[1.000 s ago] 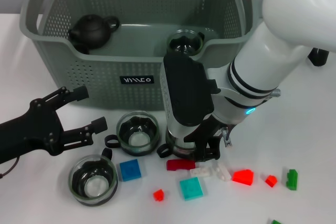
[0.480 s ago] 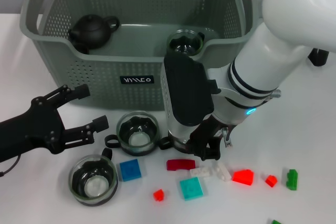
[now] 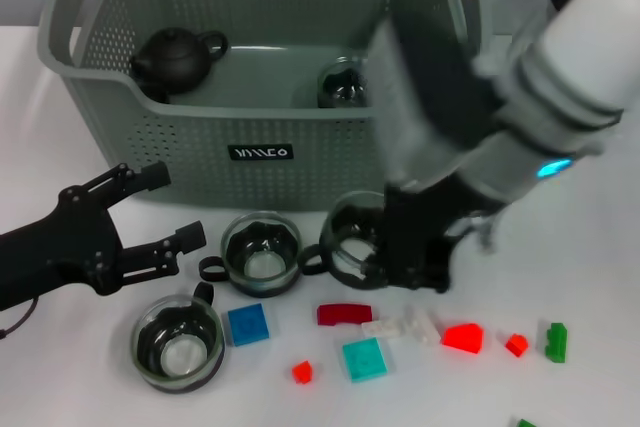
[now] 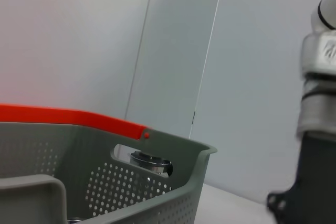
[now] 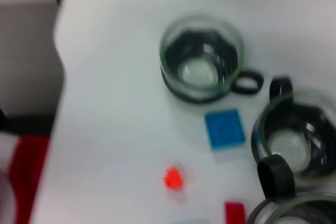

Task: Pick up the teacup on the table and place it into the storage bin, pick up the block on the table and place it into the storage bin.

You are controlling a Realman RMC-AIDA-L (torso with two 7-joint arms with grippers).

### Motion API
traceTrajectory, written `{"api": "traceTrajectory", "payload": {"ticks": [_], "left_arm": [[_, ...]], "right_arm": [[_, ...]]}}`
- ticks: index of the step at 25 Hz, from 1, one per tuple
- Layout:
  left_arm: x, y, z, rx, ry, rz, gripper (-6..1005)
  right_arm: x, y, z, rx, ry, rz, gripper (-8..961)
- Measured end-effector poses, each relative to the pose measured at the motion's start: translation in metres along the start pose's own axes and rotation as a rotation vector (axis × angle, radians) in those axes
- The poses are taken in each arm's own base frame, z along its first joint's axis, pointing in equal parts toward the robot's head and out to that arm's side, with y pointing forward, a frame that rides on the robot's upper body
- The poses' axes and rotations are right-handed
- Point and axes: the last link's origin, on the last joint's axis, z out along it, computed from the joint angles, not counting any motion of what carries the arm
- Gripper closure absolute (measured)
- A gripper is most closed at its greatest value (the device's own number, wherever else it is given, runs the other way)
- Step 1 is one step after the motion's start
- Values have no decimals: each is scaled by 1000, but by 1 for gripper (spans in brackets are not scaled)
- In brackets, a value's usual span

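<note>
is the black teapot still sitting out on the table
No, in the head view the black teapot sits inside the storage bin, at its far left corner, not on the table.

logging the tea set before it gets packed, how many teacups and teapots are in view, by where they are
glass teacups outside the storage bin: 3
glass teacup inside the storage bin: 1
black teapot inside the storage bin: 1
glass teapot behind the right arm: 1
total: 6

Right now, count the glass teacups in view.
4: one inside the storage bin at, two on the table at and, one at the right hand, at.
</note>
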Motion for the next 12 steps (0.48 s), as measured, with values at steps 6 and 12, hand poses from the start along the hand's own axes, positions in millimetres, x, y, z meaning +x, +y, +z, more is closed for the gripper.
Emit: {"api": "traceTrajectory", "payload": {"ticks": [6,12], "left_arm": [[1,-2,1,3,-2,4,60],[3,-4,5,0,-2,9,61]], "right_arm": [[26,19,-64,-88,-272,-5,884],[61,33,-107,9,-608,-34,879]]}}
